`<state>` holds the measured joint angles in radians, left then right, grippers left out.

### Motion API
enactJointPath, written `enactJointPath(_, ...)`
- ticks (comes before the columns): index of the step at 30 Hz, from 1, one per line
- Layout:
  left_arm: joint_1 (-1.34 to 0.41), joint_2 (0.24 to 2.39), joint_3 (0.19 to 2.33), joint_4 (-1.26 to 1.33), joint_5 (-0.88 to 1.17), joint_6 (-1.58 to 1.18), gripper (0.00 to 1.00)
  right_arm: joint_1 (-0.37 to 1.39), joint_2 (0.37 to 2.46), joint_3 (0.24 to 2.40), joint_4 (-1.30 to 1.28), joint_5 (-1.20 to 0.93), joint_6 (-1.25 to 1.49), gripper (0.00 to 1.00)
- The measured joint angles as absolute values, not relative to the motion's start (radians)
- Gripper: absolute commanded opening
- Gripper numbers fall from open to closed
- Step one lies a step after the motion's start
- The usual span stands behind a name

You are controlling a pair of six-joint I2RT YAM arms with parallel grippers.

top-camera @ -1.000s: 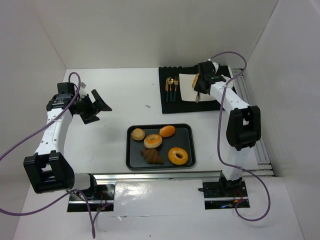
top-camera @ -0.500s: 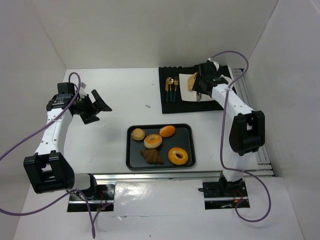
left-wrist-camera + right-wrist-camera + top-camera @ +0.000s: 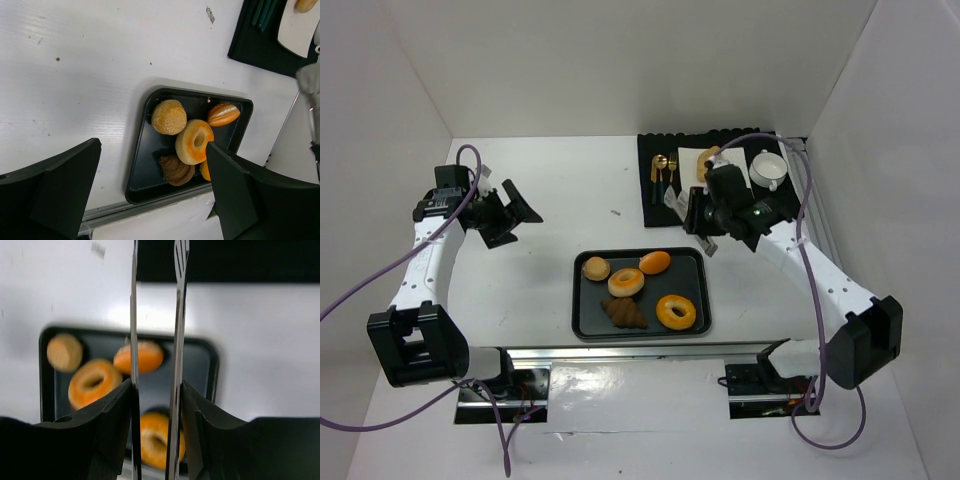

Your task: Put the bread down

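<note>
Right pincer (image 3: 156, 388) is clamping a pair of metal tongs (image 3: 178, 315) by their arms, and the tong blades are standing apart with nothing between them. Taking the overhead view as a dial centred on the black tray (image 3: 688, 272), this pincer is hovering at about one o'clock, over the strip of table between the tray and the black mat (image 3: 660, 212), and its camera is looking down the blades onto the tray. Farther out along one o'clock, a pale tan loaf (image 3: 707, 160) is lying on a white square (image 3: 295, 30) on the mat, with cutlery (image 3: 663, 172) at its nine o'clock and a white cup (image 3: 767, 168) at its three. That one piece is looking delivered. Five are waiting on the tray: a round tan bun (image 3: 596, 268) at ten o'clock, an orange-brown oval roll (image 3: 654, 262) near twelve, a glazed ring (image 3: 626, 282) by the centre, a second ring (image 3: 676, 312) at four and a brown croissant (image 3: 624, 313) at seven. So the job is appearing barely begun. Left pincer (image 3: 515, 210) is gaping empty, well apart at ten o'clock.
</note>
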<state>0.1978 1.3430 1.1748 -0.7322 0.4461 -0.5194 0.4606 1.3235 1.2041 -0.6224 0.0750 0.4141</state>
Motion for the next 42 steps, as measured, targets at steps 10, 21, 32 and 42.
enactJointPath(10,0.198,1.343,1.175,-0.731,0.442,-0.519,1.0,0.67,1.224,1.163,-0.842,0.0,0.517,0.56)
enactJointPath(21,0.198,1.343,1.174,-0.73,0.443,-0.519,1.0,0.701,1.195,1.087,-0.889,0.034,0.624,0.56)
enactJointPath(32,0.197,1.343,1.174,-0.73,0.443,-0.519,1.0,0.702,1.232,1.086,-0.882,0.022,0.63,0.66)
enactJointPath(42,0.198,1.343,1.174,-0.73,0.443,-0.519,1.0,0.702,1.312,1.058,-0.821,-0.023,0.611,0.53)
